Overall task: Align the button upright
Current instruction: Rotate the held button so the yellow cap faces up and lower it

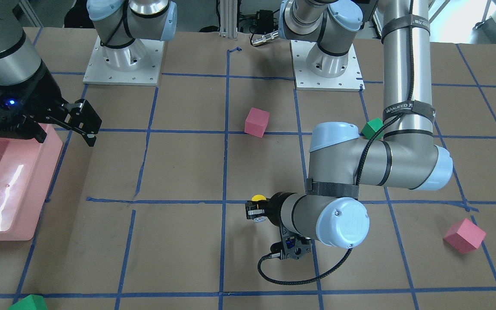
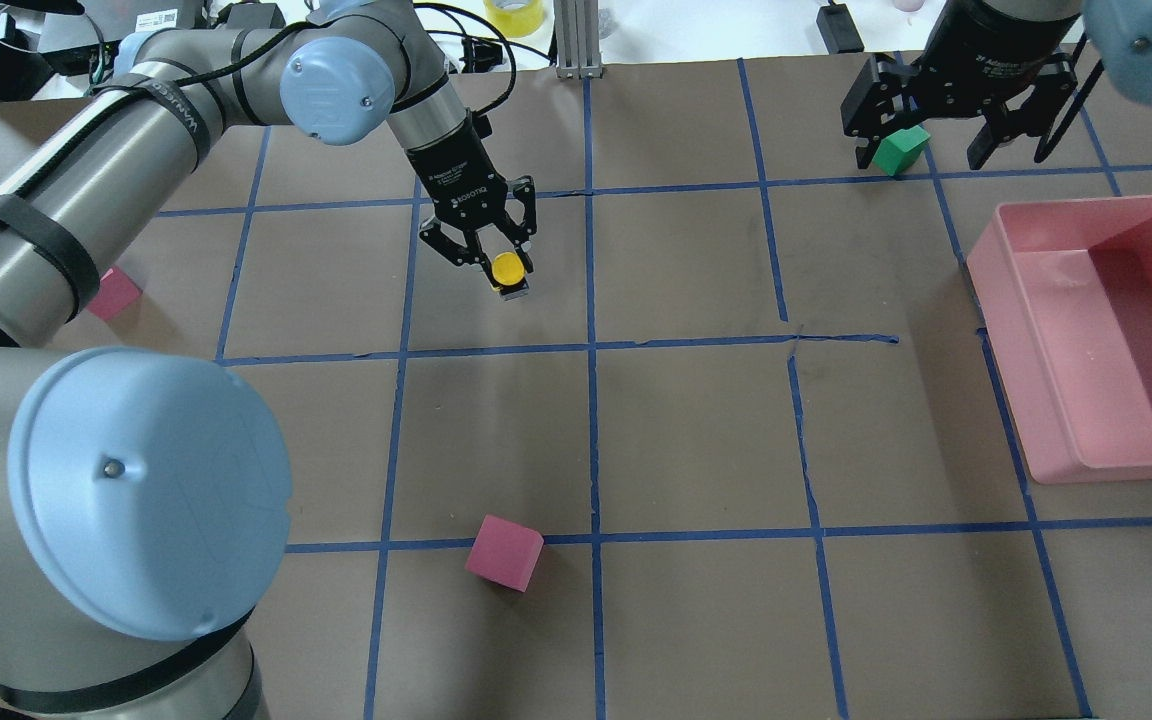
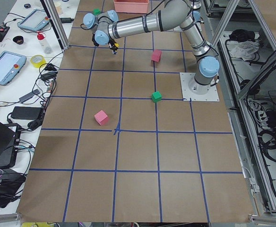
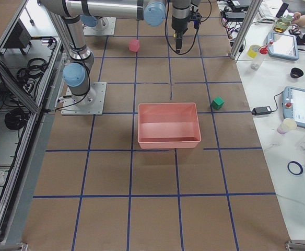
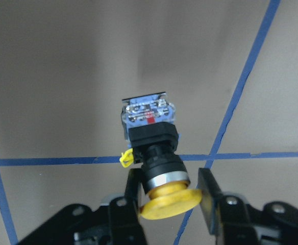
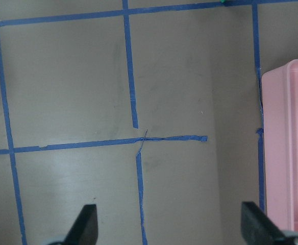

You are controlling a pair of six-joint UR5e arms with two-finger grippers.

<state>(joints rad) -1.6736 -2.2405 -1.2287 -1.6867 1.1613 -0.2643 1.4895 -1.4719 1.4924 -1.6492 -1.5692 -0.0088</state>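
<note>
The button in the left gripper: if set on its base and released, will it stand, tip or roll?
The button looks like hard plastic, so the left gripper should not deform it. It may tip easily: the wide yellow cap sits high over a small base block. Lying down, the round cap would probably roll in an arc.

Yellow-capped button (image 5: 151,143) in left claw (image 5: 170,177)
</note>
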